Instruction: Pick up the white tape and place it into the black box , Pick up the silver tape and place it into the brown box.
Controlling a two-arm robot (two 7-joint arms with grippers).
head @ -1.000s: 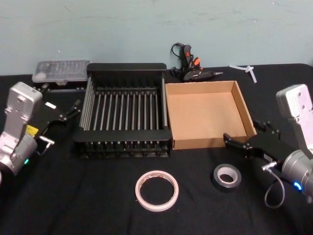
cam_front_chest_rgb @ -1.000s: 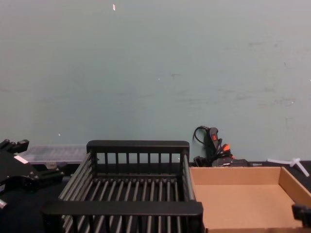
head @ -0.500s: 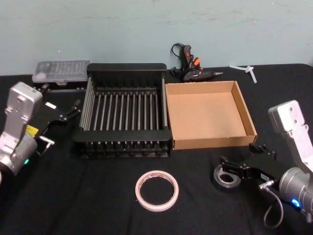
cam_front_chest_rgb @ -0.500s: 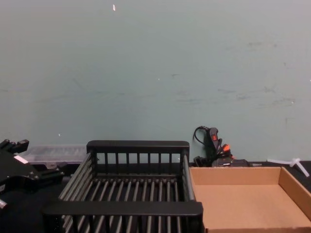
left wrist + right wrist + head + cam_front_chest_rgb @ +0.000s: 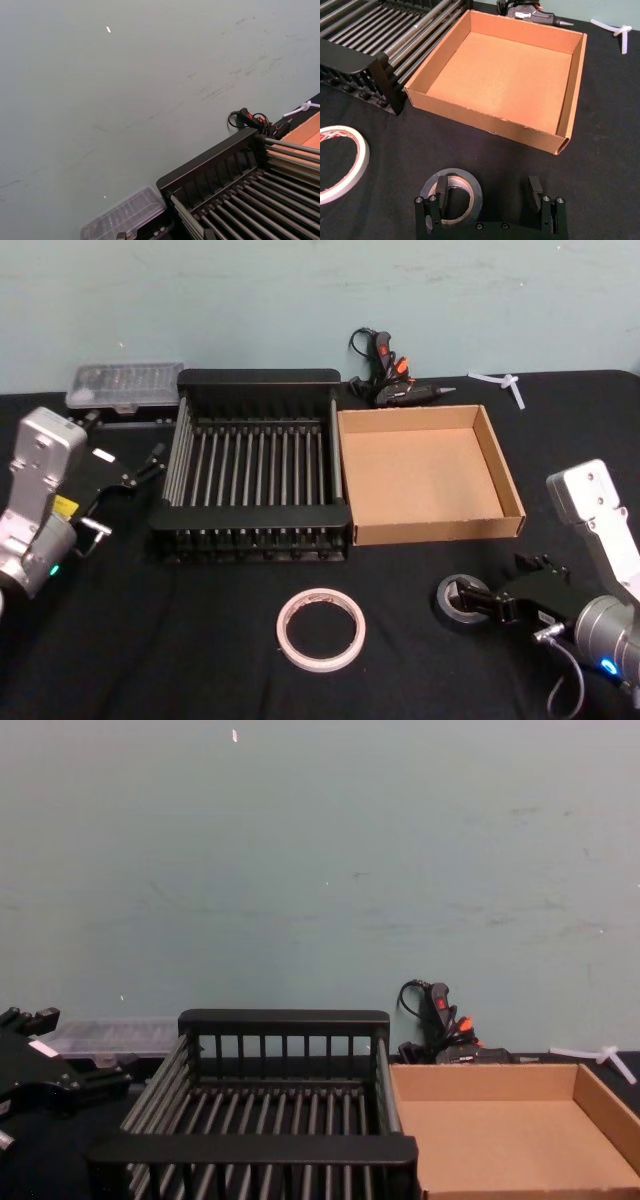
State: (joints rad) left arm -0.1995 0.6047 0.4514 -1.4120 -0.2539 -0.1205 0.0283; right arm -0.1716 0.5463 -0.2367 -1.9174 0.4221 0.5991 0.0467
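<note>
Silver tape (image 5: 462, 601) is seen lying on the black table (image 5: 200, 660) near the brown box (image 5: 497, 473). It is straddled by the spread right gripper (image 5: 490, 192), one finger (image 5: 441, 187) inside its core. The left gripper (image 5: 150, 462), parked beside the black box (image 5: 258, 380), is open and empty.

The brown box (image 5: 427, 476) lies open at the top, its floor bare, low walls all round. Beside it, touching, the black box (image 5: 256, 480) is likewise open above, with thick rims standing higher than the cardboard. Bare worktop (image 5: 180, 640) spreads in front of both, broken by the white tape (image 5: 321, 628) and the silver tape (image 5: 461, 601), well apart. The right gripper (image 5: 490, 192) sits low at the silver tape, jaws spread, one inside its core. Behind the boxes, a glue gun (image 5: 392, 383) and a clear case (image 5: 125, 386) crowd the wall.
</note>
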